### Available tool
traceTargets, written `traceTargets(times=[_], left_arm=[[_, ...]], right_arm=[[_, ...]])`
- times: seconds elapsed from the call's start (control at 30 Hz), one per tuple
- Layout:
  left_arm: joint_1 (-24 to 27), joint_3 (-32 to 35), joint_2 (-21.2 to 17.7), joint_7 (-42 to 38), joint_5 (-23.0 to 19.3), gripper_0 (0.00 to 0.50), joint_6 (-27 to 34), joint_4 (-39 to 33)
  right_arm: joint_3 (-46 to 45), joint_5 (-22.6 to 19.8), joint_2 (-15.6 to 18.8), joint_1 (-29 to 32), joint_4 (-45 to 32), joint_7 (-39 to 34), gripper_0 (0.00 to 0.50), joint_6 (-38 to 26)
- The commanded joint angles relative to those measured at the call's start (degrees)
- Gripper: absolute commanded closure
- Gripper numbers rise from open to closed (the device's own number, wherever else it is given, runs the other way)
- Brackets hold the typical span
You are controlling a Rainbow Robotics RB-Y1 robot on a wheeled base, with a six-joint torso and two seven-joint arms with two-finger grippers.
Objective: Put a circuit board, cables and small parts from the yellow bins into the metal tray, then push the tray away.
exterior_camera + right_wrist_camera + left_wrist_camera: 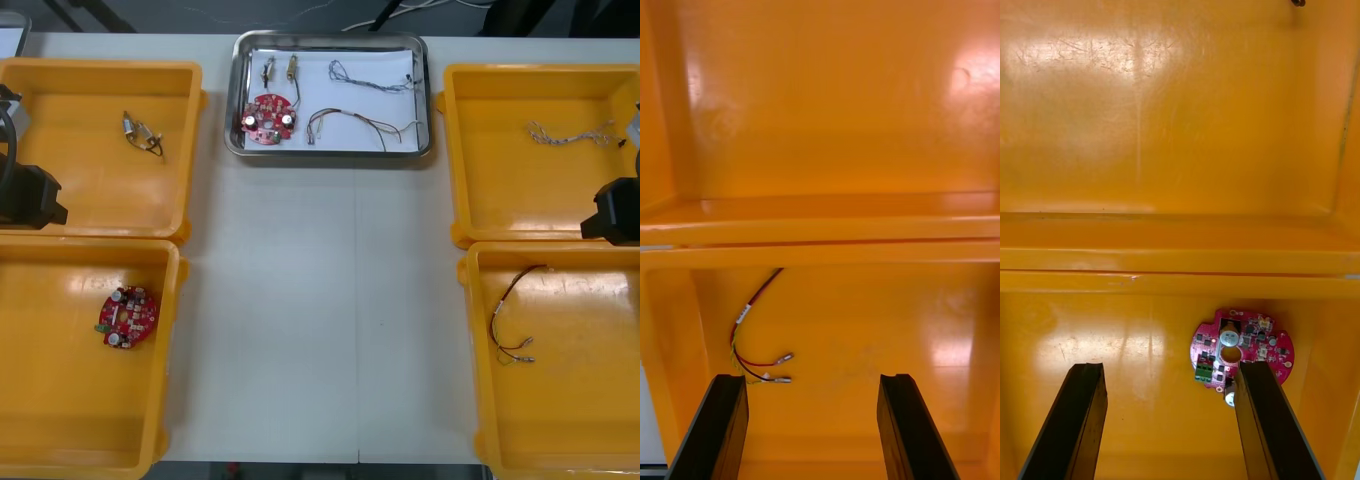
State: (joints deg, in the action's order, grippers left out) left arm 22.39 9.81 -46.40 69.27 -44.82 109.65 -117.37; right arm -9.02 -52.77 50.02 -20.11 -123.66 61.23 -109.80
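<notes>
The left end effector [1169,371] hangs over the near left bin [60,440], its two black fingers spread wide with nothing between them. A round red circuit board [1241,351] lies flat on that bin's floor, well below the fingertips.

The right end effector [811,379] hangs over the near right bin [600,440], its fingers also wide apart and empty. A red and yellow cable [752,337] lies on the bin floor just beyond one finger, with its two metal-tipped ends pointing toward the gap between the fingers.

In the front view the left arm [28,195] and the right arm [612,212] sit at the side edges of the table [320,300], each above the seam between its near and far bins.

Farther out, the far left bin [60,90] holds a few small metal parts [143,135], and the far right bin [500,200] holds a twisted blue and white cable [570,132].

Farthest, between the two far bins at the table's far edge, stands the metal tray [236,100], white inside. It holds:
- a second circuit board [267,118] in its near left corner
- two more metal parts [280,70] just beyond that board
- a reddish cable [360,125] toward its near right
- a pale twisted cable [372,78] toward its far right
</notes>
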Motion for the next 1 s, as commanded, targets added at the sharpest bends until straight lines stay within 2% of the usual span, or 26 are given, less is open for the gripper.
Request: traceTargets(times=[0.03, 0.37, 0.67, 1.0], left_arm=[[-0.68, 0.74, -0.97, 2.88, 0.18, 0.0, 0.35, -1.63], [-0.68, 0.74, -0.97, 2.88, 0.18, 0.0, 0.35, -1.63], [-0.68, 0.74, -0.97, 2.88, 0.18, 0.0, 0.35, -1.63], [-0.68, 0.74, -0.97, 2.88, 0.18, 0.0, 0.35, -1.63]], right_arm=[[-6.1, -0.49, 2.27, 4.73, -1.76, -0.32, 0.0, -0.2], [-7.42, 3.64, 2.27, 8.68, -2.99, 0.03, 0.0, -0.2], [-7.5, 2.85, 1.22, 11.32, -4.31, 0.74, 0.0, -0.2], [-8.12, 4.17, -0.98, 14.92, -8.35, 0.82, 0.0, -0.2]])
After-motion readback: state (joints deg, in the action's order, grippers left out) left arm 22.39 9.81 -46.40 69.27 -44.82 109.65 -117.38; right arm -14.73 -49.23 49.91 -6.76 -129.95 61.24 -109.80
